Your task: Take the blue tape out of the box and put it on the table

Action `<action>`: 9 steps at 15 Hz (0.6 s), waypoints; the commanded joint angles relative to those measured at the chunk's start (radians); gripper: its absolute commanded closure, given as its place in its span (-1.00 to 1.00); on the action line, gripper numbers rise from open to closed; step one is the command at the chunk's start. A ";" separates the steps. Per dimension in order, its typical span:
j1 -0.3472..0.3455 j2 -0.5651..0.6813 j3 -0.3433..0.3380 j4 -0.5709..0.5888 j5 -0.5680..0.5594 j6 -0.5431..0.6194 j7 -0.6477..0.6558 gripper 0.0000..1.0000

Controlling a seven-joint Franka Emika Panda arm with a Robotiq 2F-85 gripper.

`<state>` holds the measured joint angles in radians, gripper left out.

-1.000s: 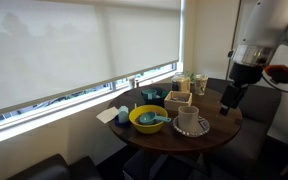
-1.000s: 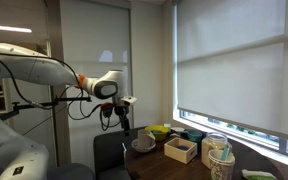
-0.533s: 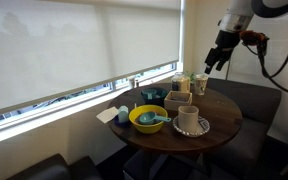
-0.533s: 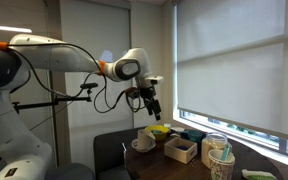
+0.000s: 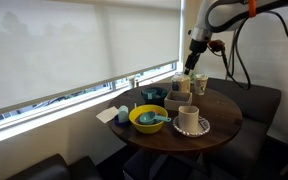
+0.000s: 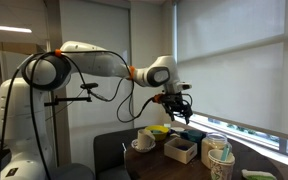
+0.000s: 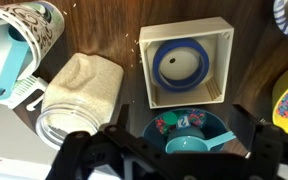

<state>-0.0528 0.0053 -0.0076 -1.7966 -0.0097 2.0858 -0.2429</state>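
Note:
In the wrist view the light-tan box (image 7: pixel 146 72) lies just ahead of my gripper (image 7: pixel 184 140), open top facing the camera. The blue tape (image 7: pixel 187 67) lies flat inside it as a ring. My gripper is open and empty, with one dark finger at each side of the lower frame, well above the box. In both exterior views the gripper (image 5: pixel 194 62) (image 6: pixel 177 108) hangs above the box (image 5: pixel 180 99) (image 6: pixel 180 150) on the round dark-brown table (image 5: pixel 224 128). The tape is hidden there.
A teal bowl (image 7: pixel 184 130) with a teal scoop sits directly under the gripper. A jar (image 7: pixel 79 90) and a patterned cup (image 7: pixel 29 20) are beside the box. A yellow bowl (image 5: pixel 147 118) and a white mug (image 5: pixel 189 120) on a plate stand at the table's front.
The arm has swung from beside the table's edge to over the window side of the table, and the gripper now hangs above the box.

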 commanded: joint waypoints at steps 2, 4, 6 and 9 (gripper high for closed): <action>0.012 -0.010 -0.007 -0.001 0.000 -0.004 0.004 -1.00; 0.014 -0.030 -0.006 -0.004 0.000 -0.005 0.005 -1.00; 0.014 -0.037 -0.007 -0.005 -0.001 -0.009 0.005 -1.00; 0.014 -0.037 -0.006 -0.006 -0.001 -0.009 0.005 -1.00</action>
<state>-0.0479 -0.0323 -0.0049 -1.8055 -0.0097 2.0796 -0.2381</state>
